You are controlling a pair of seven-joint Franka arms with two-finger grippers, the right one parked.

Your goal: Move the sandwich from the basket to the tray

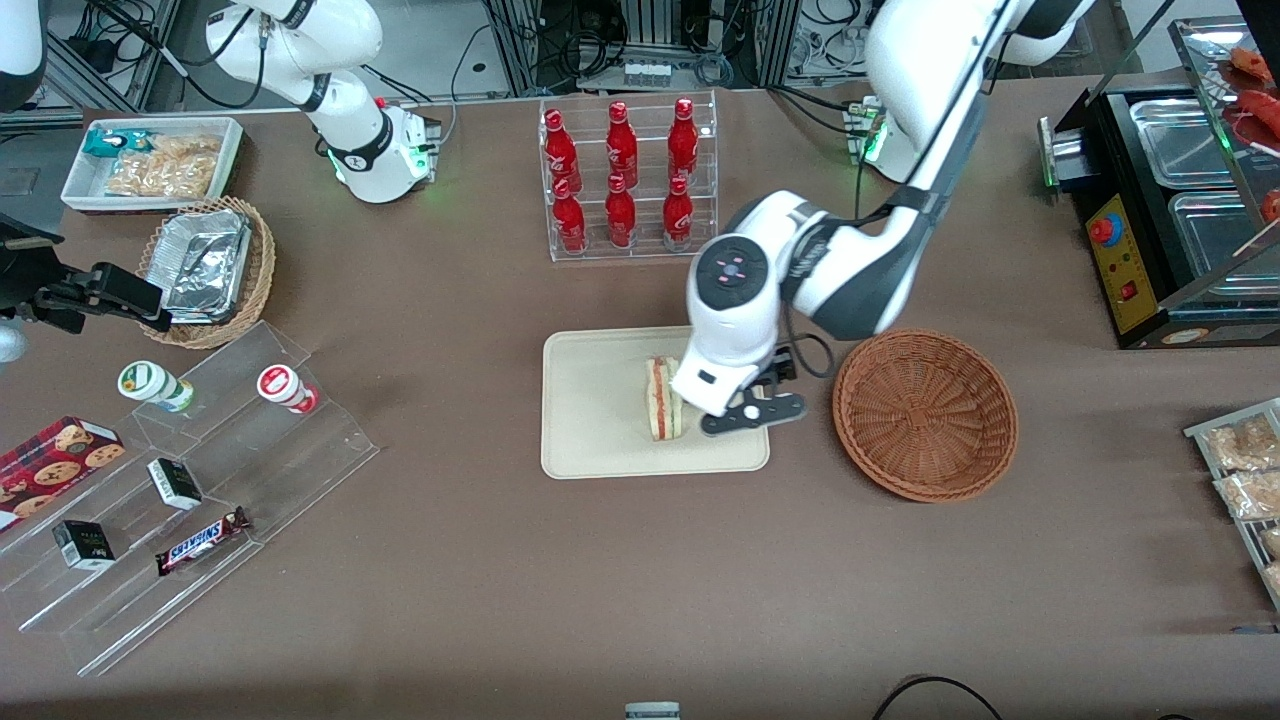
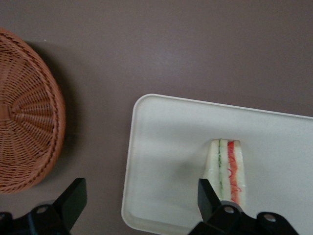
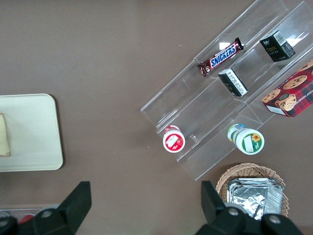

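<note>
- One sandwich lay on the cream tray, its red and green filling edge showing, at about the tray's centre in the front view.
- The pincer hovered over the right end of the tray with its fingers spread wide apart, gripping nothing; one finger stood just beside the sandwich.
- The woven basket sat on the brown tabletop near the tray, at three o'clock from it, holding nothing.
</note>
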